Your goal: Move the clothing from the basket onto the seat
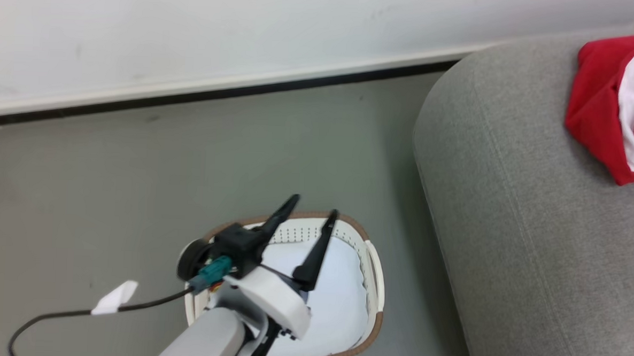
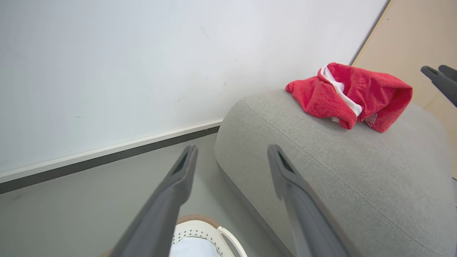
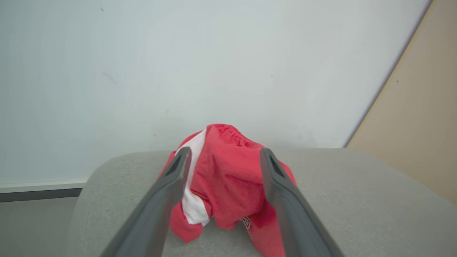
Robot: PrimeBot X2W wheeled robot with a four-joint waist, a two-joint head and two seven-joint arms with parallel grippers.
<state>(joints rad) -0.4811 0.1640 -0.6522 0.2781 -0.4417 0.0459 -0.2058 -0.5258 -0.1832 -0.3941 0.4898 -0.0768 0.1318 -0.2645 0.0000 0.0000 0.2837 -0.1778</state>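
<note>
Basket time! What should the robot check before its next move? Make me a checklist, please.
1. Is the clothing on the seat? Ok, it lies on top.
2. Is the basket free of red? Cannot tell: the lining looks bare, but the left arm hides part of it.
3. Is the left hand open and holding nothing? Ok.
4. Is the right hand open and off the clothing? Ok: it is open, and the left wrist view shows it apart from the clothing.
</note>
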